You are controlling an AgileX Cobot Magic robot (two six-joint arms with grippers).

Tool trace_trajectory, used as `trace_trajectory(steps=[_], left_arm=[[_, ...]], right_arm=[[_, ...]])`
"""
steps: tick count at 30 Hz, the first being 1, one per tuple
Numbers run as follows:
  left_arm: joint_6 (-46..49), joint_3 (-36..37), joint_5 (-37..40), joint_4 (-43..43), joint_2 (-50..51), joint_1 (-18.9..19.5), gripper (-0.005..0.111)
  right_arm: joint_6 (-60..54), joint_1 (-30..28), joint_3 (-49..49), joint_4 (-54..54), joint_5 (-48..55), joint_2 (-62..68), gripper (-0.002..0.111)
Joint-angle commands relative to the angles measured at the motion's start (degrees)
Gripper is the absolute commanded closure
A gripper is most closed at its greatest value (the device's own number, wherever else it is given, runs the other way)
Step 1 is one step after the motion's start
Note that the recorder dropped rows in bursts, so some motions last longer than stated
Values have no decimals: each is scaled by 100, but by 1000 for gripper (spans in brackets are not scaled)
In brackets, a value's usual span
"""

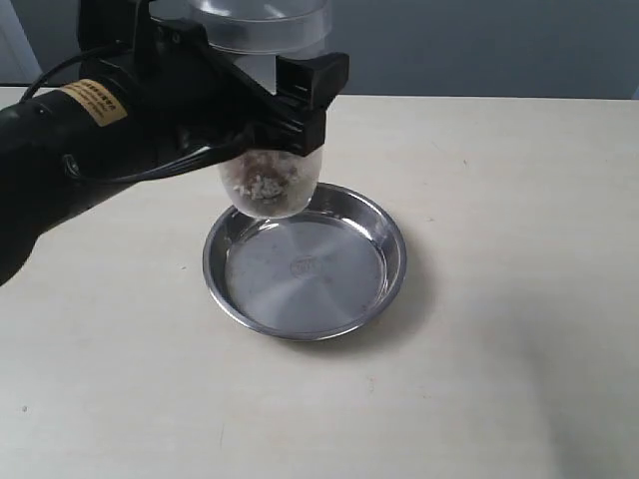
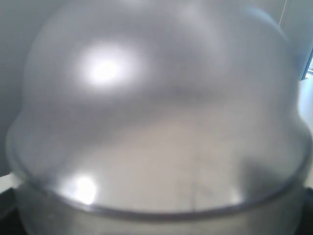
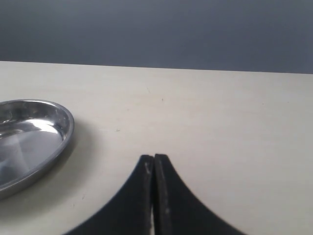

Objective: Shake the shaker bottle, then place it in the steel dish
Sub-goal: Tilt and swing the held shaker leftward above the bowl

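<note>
Clamping the shaker bottle (image 1: 268, 190) in the left gripper (image 1: 262, 125) over the steel dish (image 1: 399, 261) rim, probably still shaking it, needing centring then lowering, idling the right gripper (image 3: 154, 159) pinched closed beside the dish.

clear shaker bottle (image 1: 268, 190), silver steel dish (image 1: 310, 269), beige table (image 1: 509, 190)

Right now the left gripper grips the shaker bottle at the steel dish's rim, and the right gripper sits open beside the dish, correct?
Not quite: the right gripper is shut, not open. The right wrist view shows its fingers pressed together, holding nothing. The rest stands: the left gripper grips the shaker bottle at the rim of the steel dish.
</note>
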Motion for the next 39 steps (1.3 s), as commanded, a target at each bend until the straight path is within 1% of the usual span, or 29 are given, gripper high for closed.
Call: trace_trajectory(steps=[1, 5, 9, 11, 12, 14, 15, 16, 17, 18, 20, 21, 22, 25, 26, 27, 28, 30, 31, 32, 33, 35, 37, 38, 39], left_arm=[[-24, -34, -47, -145, -36, 7, 106], [-24, -34, -23, -218, -36, 7, 106], [2, -34, 52, 1, -36, 7, 106], [107, -60, -355, 108, -36, 7, 106], [107, -171, -624, 267, -74, 7, 106], [107, -464, -664, 946, -189, 7, 106], [107, -606, -464, 1253, -239, 7, 106], [128, -636, -199, 1281, -248, 7, 106], [118, -571, 154, 939, -92, 101, 106], [118, -391, 449, 374, 199, 247, 106], [27, -65, 782, -408, 888, 425, 106], [-116, -62, 918, -488, 987, 401, 106], [-231, -121, 906, -234, 944, 319, 106], [-178, -518, 215, 1012, 301, -205, 106], [-139, -605, 96, 1099, 149, -250, 106], [-182, -578, 135, 591, 152, -214, 106], [4, -457, 387, -228, 333, -94, 106], [652, -224, 1263, -1661, 906, 266, 106], [1023, -212, 1772, -2102, 1077, 444, 106], [1349, -225, 2041, -2152, 1094, 551, 106], [1560, -256, 2090, -2120, 975, 596, 106], [1729, -385, 1653, -1719, 513, 555, 106], [1717, -490, 819, -1263, -5, 520, 106], [1645, -396, 511, -1299, -113, 520, 106], [1579, -245, 402, -1411, -95, 520, 106]], right_arm=[[-3, 21, 7, -8, -51, -22, 109], [-3, 21, 7, -8, -51, -22, 109], [-3, 21, 7, -8, -51, -22, 109], [-3, 21, 7, -8, -51, -22, 109], [-3, 21, 7, -8, -51, -22, 109], [-3, 21, 7, -8, -51, -22, 109], [-3, 21, 7, -8, -51, -22, 109], [-3, 21, 7, -8, -51, -22, 109], [-3, 21, 7, -8, -51, -22, 109], [-3, 21, 7, -8, -51, -22, 109], [-3, 21, 7, -8, -51, -22, 109], [-3, 21, 7, -8, -51, -22, 109], [-3, 21, 7, -8, -51, -22, 109], [-3, 21, 7, -8, -51, -22, 109], [-3, 21, 7, -8, -51, -22, 109], [-3, 21, 7, -8, -51, -22, 109], [-3, 21, 7, -8, -51, -22, 109], [-3, 21, 7, -8, -51, -22, 109], [-3, 21, 7, -8, -51, -22, 109], [-3, 21, 7, -8, -51, -22, 109], [-3, 21, 7, -8, -51, -22, 109], [-3, 21, 7, -8, -51, -22, 109], [-3, 21, 7, -8, -51, -22, 109], [-3, 21, 7, -8, -51, -22, 109], [-3, 21, 7, -8, -51, -22, 109]])
